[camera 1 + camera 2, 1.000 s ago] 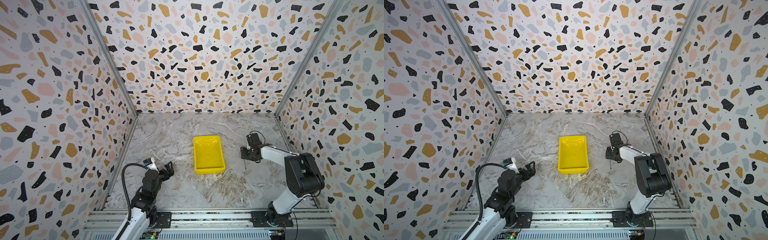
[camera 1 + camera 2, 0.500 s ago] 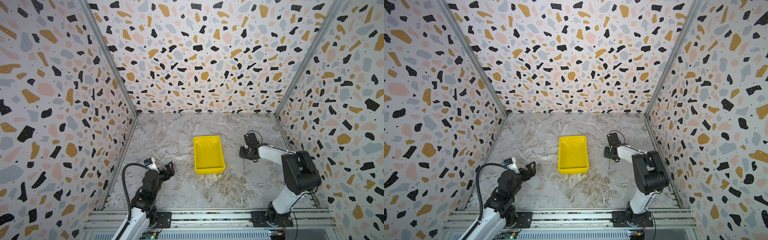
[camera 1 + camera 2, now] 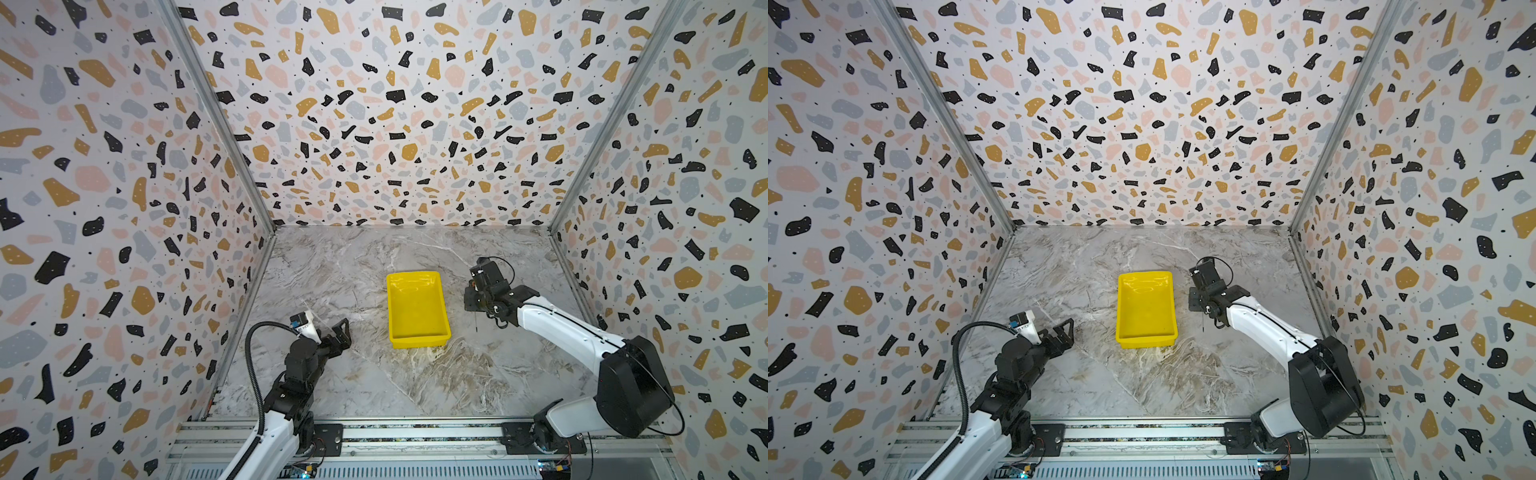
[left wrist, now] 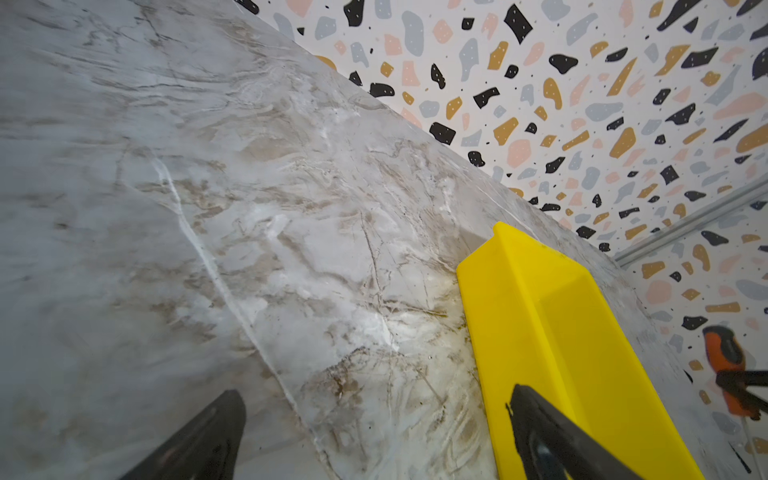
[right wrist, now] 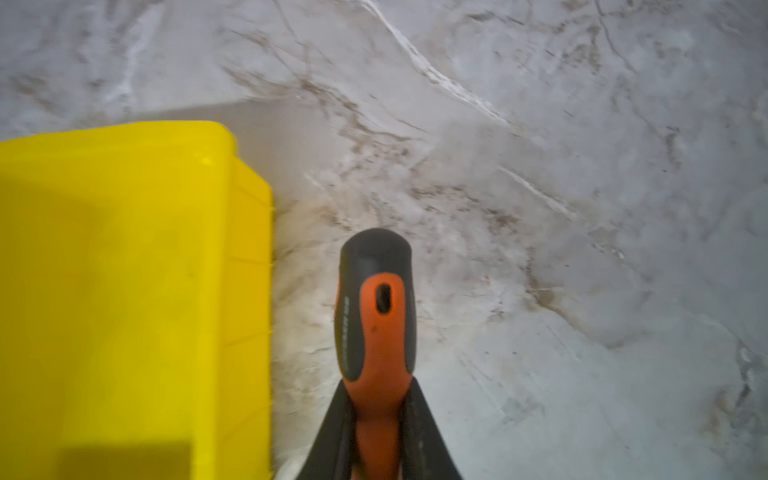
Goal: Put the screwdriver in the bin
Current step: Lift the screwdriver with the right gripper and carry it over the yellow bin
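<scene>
Two right jaws grip screwdriver [image 5: 376, 328] (orange handle), beside bin [image 5: 249, 232]

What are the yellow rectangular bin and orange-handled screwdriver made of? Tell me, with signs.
Yellow rectangular bin: probably moulded plastic, glossy; even colour, bright highlights, rolled rim. Orange-handled screwdriver: handle looks plastic with matte, rubbery-looking black grip panels; shaft too thin to judge.

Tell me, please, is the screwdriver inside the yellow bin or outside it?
Outside. The right gripper is shut on the screwdriver, holding it beside the bin over the tabletop; the bin itself is empty.
</scene>
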Motion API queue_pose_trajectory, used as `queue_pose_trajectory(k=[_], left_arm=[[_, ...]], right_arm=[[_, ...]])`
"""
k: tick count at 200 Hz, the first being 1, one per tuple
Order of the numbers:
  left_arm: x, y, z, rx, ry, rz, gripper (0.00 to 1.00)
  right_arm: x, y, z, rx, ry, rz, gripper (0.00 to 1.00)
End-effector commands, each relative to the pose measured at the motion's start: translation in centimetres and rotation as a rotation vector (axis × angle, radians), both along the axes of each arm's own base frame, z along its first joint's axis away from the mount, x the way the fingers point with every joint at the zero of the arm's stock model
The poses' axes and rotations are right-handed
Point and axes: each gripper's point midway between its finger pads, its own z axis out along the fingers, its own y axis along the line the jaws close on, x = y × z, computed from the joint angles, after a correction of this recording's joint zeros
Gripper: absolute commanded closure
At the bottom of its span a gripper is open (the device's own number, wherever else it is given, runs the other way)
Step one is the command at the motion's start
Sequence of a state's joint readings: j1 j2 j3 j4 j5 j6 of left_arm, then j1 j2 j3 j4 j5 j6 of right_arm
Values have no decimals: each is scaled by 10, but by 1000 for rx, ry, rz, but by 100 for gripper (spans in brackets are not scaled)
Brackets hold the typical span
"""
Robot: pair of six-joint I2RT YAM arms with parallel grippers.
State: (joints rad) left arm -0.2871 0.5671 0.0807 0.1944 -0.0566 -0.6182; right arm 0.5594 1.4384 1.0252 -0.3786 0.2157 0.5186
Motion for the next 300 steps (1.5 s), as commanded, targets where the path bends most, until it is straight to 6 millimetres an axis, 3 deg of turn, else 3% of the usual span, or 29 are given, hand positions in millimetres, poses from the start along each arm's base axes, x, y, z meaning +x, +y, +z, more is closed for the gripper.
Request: queue_pose_trajectory(k=[1,22,42,65,91,118,143,170,211,259,300], left_arm=[[9,-21,17,55,-45,-87,0],[10,-25,0,180,67,-94,0],[12,-18,-8,277,124,-42,0],[12,-9,-10,298,149,15,0],[10,-16,-10,242,147,-5,0],[10,-18,-10,248,172,-17,0],[16,10,4,351,203,133,0],[8,39,8,386,223,293,0],[3,2,13,248,89,73,0],[-3,7,21,218,25,87,0],[-1,8,18,226,40,93,0]], right_arm=[[-5,31,25,82,-12,35,96],[-10,78,32,143,-16,122,95],[-11,111,20,153,16,173,95],[-8,134,-2,181,94,195,95],[-5,151,-18,222,123,202,95],[-6,163,-32,246,150,210,95],[-10,170,-48,226,179,216,95],[-10,173,-58,226,199,213,95],[0,181,-68,231,204,188,94],[6,187,-86,233,236,152,92],[9,185,-88,205,243,137,86]])
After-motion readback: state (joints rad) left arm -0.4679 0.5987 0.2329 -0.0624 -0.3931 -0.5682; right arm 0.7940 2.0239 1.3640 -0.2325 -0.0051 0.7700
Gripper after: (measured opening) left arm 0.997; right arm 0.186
